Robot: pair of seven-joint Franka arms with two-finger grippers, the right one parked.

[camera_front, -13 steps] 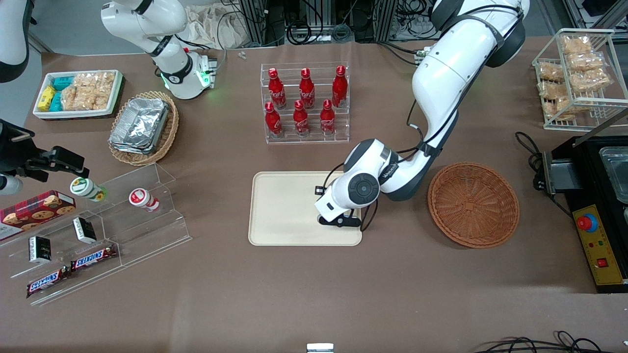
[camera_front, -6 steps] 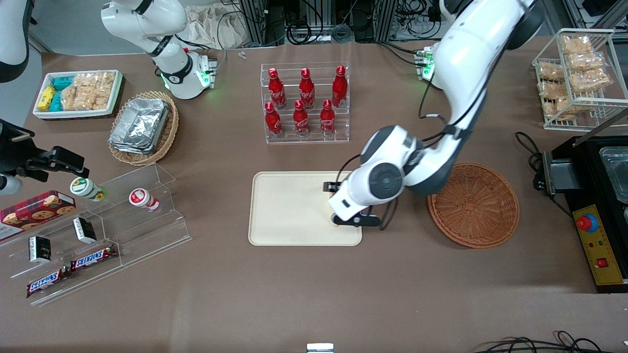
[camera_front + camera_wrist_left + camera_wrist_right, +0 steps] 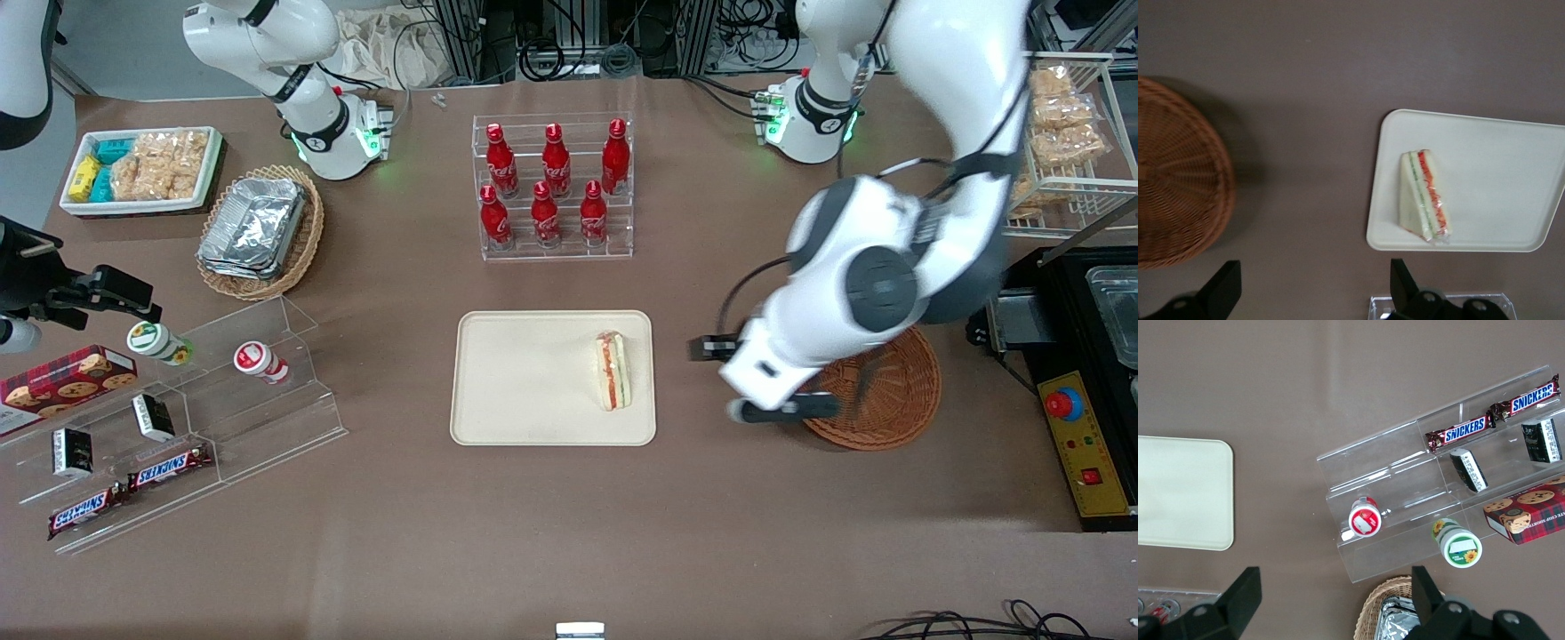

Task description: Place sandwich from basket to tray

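Jaws of the gripper (image 3: 782, 409) stand wide apart with nothing between them; in the left wrist view the two dark fingers (image 3: 1223, 288) show with bare brown surface (image 3: 1338, 60) in the gap. In the front view the gripper hangs above the surface over the basket's edge nearest the tray, though its height cannot be judged exactly. Working arm: the white forearm rises from its base, bends at a grey-capped elbow joint above the basket (image 3: 889, 391), and slopes down toward the front camera to the wrist, so that the arm covers much of the basket's upper half.

Sandwich (image 3: 613, 371): lies on the tray (image 3: 524, 378), well apart from the jaws, at the tray end nearest them, with its red and green filling edge facing up. In the left wrist view the sandwich (image 3: 1425, 197) appears as a pale wedge resting just inside the tray's rim (image 3: 1458, 245).

Basket (image 3: 1178, 193): reddish-brown wicker, holding nothing where visible, sitting to one side of the jaws while the tray sits to the other.
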